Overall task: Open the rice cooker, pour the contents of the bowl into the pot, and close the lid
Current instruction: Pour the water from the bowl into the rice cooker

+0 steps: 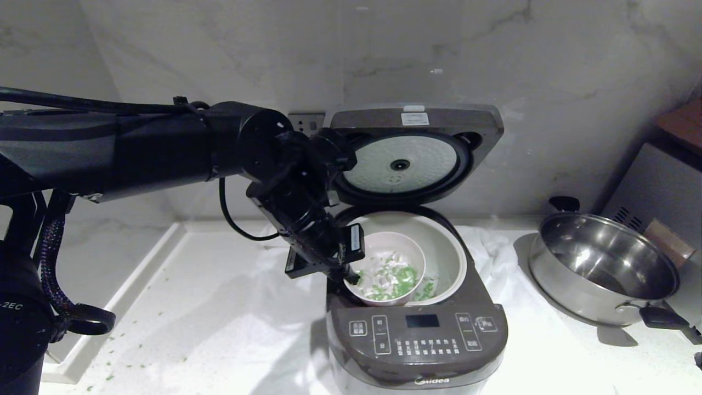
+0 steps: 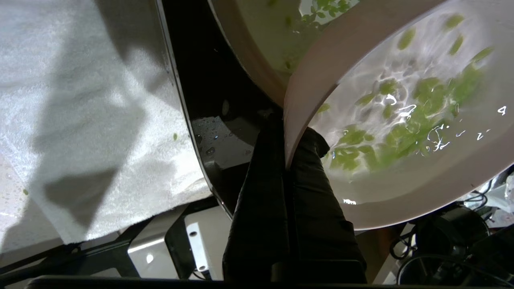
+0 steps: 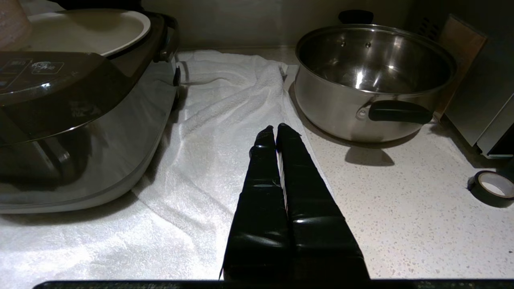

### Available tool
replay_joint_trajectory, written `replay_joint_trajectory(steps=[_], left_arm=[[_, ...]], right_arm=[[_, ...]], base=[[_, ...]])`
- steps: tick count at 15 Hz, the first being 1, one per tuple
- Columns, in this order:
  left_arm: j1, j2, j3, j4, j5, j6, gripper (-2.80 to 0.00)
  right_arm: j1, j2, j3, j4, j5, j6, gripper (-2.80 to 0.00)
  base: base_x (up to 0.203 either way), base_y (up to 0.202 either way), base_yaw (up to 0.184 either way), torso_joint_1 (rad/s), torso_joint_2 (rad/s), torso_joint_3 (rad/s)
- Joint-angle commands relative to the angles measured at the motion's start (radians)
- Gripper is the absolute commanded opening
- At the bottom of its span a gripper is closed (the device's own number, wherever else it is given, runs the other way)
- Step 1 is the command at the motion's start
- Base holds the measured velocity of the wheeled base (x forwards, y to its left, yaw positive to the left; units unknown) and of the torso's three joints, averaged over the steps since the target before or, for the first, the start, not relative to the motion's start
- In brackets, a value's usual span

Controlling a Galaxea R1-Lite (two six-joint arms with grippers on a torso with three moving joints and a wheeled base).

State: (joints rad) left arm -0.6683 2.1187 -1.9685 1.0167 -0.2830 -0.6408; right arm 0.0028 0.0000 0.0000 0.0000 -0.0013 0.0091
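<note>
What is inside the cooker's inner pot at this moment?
A few green bits lie in the pot at its front. The tilted bowl, pinched at its rim by the left end effector, covers the rest of the pot's bottom there.

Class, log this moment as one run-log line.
left hand: shut on bowl | bowl tilted over pot | lid up | right hand: shut, idle

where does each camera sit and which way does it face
Head view: high up, looking down at the open rice cooker; left arm shows, its left gripper holding the bowl over the pot.
Left wrist view: behind that gripper, facing the bowl's rim.
Right wrist view: low, beside the cooker, facing the steel pan; shut right gripper shows.
All share the cooker.
</note>
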Motion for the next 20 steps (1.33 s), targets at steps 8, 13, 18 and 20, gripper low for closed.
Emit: replay_joint_trajectory(steps=[8, 13, 18, 20], left_arm=[[-0.004, 0.026, -0.013, -0.059, -0.001, -0.017, -2.8], [0.019, 0.014, -0.015, -0.067, -0.001, -0.017, -2.8], [0.021, 0.012, -0.014, -0.123, 0.001, -0.053, -2.8], [0.017, 0.013, -0.014, -0.16, 0.002, -0.077, -2.8]], right_arm=[[0.0, 0.0, 0.002, 0.0, 0.0, 0.0, -2.8], [0.0, 0.0, 0.002, 0.0, 0.0, 0.0, -2.8], [0.0, 0.0, 0.002, 0.0, 0.0, 0.0, -2.8], [0.0, 0.0, 0.002, 0.0, 0.0, 0.0, -2.8]], base=[[0.0, 0.0, 0.0, 0.0, 0.0, 0.0], [0.0, 0.0, 0.0, 0.0, 0.0, 0.0], [0.0, 0.0, 0.0, 0.0, 0.0, 0.0], [0.0, 0.0, 0.0, 0.0, 0.0, 0.0]])
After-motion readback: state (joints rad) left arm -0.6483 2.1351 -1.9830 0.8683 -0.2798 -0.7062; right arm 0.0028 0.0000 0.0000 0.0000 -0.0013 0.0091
